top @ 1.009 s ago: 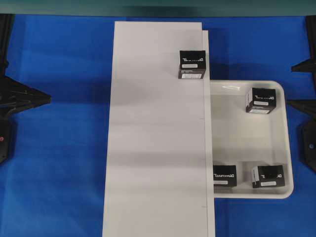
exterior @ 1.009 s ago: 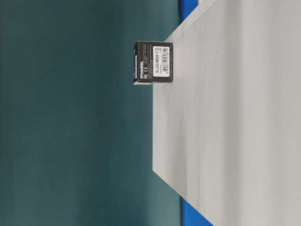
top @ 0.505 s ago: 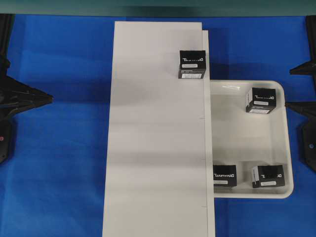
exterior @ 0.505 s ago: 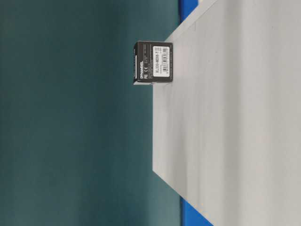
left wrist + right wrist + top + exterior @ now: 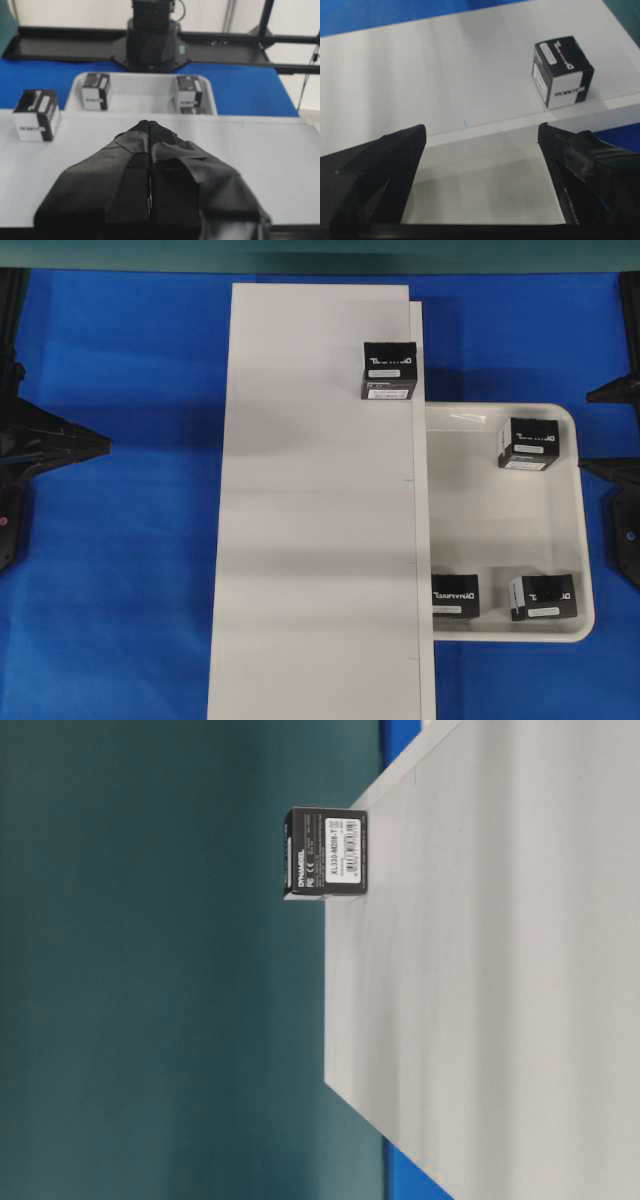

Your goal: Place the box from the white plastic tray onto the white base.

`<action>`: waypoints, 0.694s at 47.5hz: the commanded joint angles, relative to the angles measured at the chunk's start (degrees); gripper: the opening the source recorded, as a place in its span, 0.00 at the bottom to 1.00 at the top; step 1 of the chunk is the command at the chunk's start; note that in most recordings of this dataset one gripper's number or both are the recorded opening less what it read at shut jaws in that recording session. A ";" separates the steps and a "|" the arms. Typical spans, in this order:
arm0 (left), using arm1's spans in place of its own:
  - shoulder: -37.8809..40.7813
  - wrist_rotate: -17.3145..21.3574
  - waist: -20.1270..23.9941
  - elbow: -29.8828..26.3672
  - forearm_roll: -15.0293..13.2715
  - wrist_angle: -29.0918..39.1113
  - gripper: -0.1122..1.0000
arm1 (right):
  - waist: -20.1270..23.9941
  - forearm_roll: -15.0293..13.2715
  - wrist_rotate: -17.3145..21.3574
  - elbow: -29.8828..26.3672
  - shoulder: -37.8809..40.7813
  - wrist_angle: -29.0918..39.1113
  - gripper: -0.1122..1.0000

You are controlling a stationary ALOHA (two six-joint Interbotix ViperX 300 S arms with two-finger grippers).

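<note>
Blue surface [image 5: 130, 570]: we find one small black carton [image 5: 389, 370] on the long matte white board [image 5: 310, 540]; apparently three remain in the glossy rimmed white tray [image 5: 583, 540]. Left fingers [image 5: 149, 131] pressed together, right fingers [image 5: 402, 145] spread, empty.

One black box [image 5: 389, 369] sits on the white base [image 5: 315, 540]; three more boxes rest in the white plastic tray [image 5: 500, 530].

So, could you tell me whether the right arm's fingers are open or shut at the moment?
Open. In the right wrist view the two black fingers stand far apart, with nothing between them but the shallow glossy white plastic tray below.
</note>
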 commanded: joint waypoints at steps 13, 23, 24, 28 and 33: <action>0.35 0.26 0.00 -0.62 0.18 -0.70 0.04 | 0.09 0.18 0.09 -0.35 0.26 -0.70 0.98; 0.26 -0.44 0.00 -0.62 0.18 -0.70 0.04 | 0.18 0.18 0.09 -0.26 0.26 -1.93 0.98; 0.26 -0.53 0.00 -0.62 0.18 -0.70 0.04 | 0.18 0.18 0.09 -0.26 0.26 -1.93 0.98; 0.26 -0.53 0.00 -0.62 0.18 -0.79 0.04 | 0.35 0.18 0.18 -0.35 0.26 -1.93 0.98; 0.26 -0.62 -0.09 -0.62 0.09 -0.79 0.04 | 1.05 0.18 0.09 -0.53 -0.09 -2.29 0.98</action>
